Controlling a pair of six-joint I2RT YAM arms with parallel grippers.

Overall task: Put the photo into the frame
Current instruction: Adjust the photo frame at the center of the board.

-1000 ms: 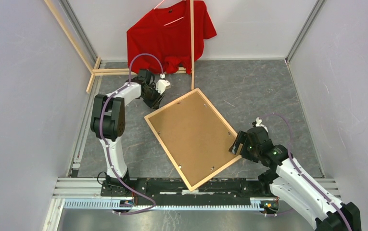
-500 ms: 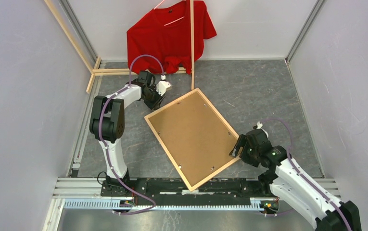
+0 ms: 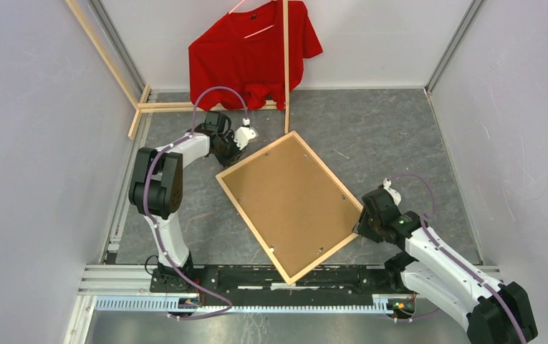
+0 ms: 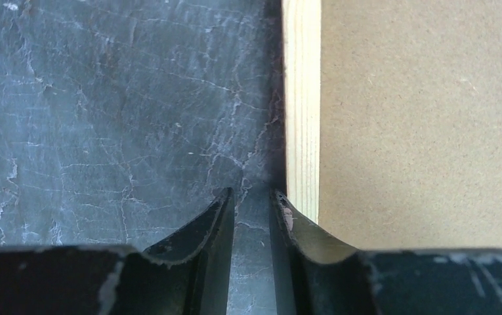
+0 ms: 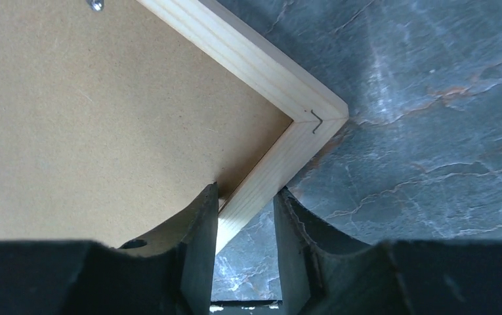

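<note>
The frame (image 3: pixel 252 228) lies face down and askew on the dark floor, with a brown backing board (image 3: pixel 291 204) filling it. The photo is hidden. My right gripper (image 3: pixel 362 215) sits at the frame's right corner. In the right wrist view its jaws (image 5: pixel 247 191) straddle the light wood strip (image 5: pixel 248 59) just below the stapled corner and are closing on it. My left gripper (image 3: pixel 236 147) is low at the frame's upper left edge. Its jaws (image 4: pixel 253 195) stand a narrow gap apart over bare floor, the right finger against the wood strip (image 4: pixel 302 98).
A red T-shirt (image 3: pixel 253 54) hangs on the back wall. Loose wooden slats (image 3: pixel 286 57) lean and lie along the back and left wall (image 3: pixel 106 54). Grey walls close in both sides. A metal rail (image 3: pixel 256 304) runs along the near edge.
My right gripper stayed at the frame's right corner and its jaws closed partway on the strip. The frame shifted slightly. My left gripper edged closer to the frame's edge.
</note>
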